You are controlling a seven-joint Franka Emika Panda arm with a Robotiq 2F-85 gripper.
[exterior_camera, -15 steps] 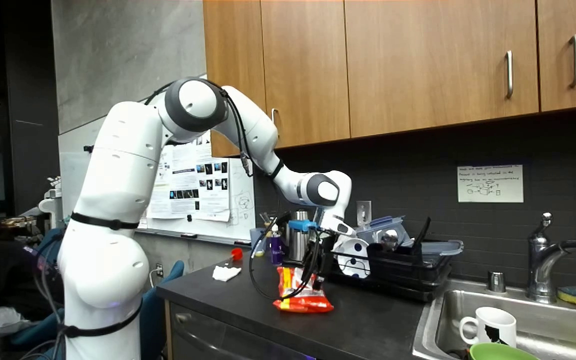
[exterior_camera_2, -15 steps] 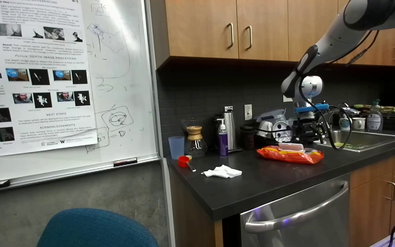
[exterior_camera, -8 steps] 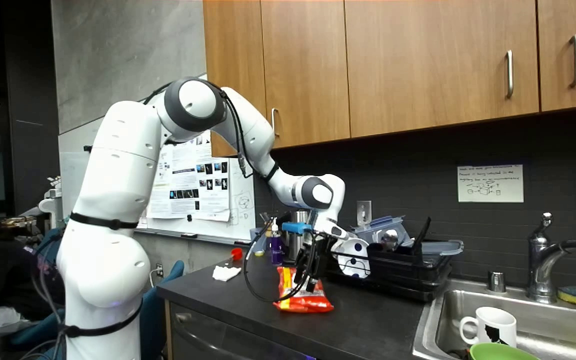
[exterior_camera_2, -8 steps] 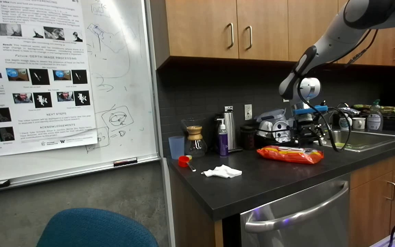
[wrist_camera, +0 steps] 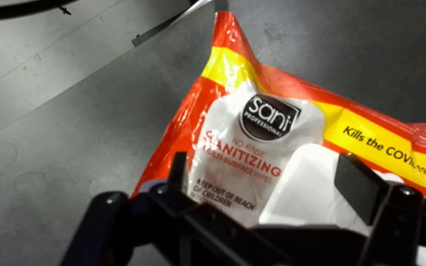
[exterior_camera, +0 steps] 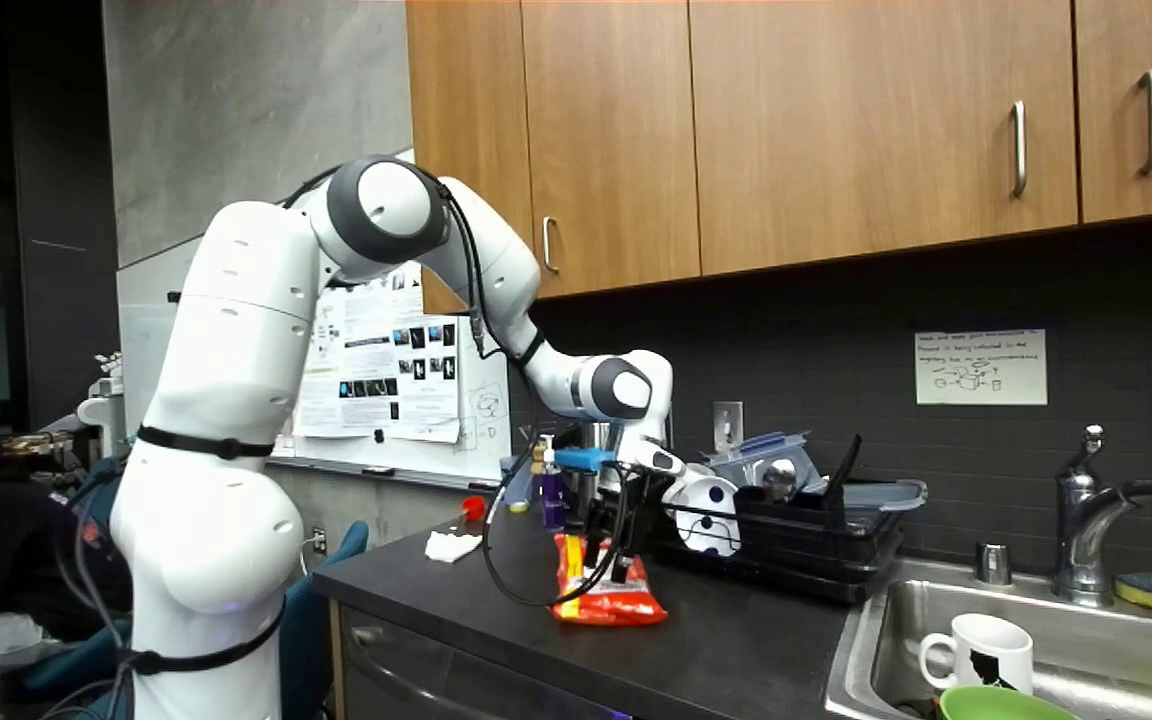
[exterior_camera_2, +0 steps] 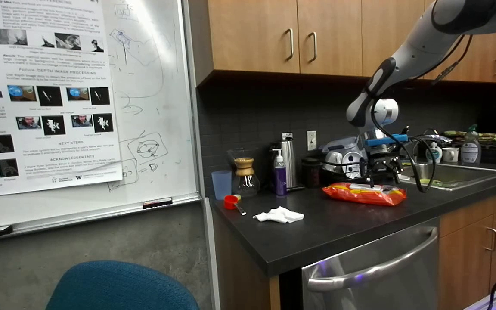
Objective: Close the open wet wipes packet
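Note:
The wet wipes packet (exterior_camera: pixel 624 606), orange-red with yellow print, lies flat on the counter. It also shows in an exterior view (exterior_camera_2: pixel 362 196) and in the wrist view (wrist_camera: pixel 231 68). Its white flap (wrist_camera: pixel 301 177) lies low over the packet's top in the wrist view; I cannot tell if it is pressed down. My gripper (wrist_camera: pixel 263 168) is open with nothing between its fingers, pointing down just over the packet. One finger is by the packet's plain edge, the other over the flap's side. In both exterior views the gripper (exterior_camera: pixel 606 562) (exterior_camera_2: pixel 384 178) is close above the packet; contact is unclear.
A black dish rack (exterior_camera: pixel 786 545) with dishes stands behind the packet, beside the sink (exterior_camera: pixel 866 640). A purple pump bottle (exterior_camera_2: pixel 280 178), a steel flask (exterior_camera_2: pixel 289 165) and a glass carafe (exterior_camera_2: pixel 245 185) stand at the back. A white tissue (exterior_camera_2: pixel 279 215) and red scoop (exterior_camera_2: pixel 230 202) lie nearby.
The white flap stood up from the packet one second ago and lies low now. My gripper has moved a little left in both exterior views, and its fingers have stayed open. The packet has stayed put.

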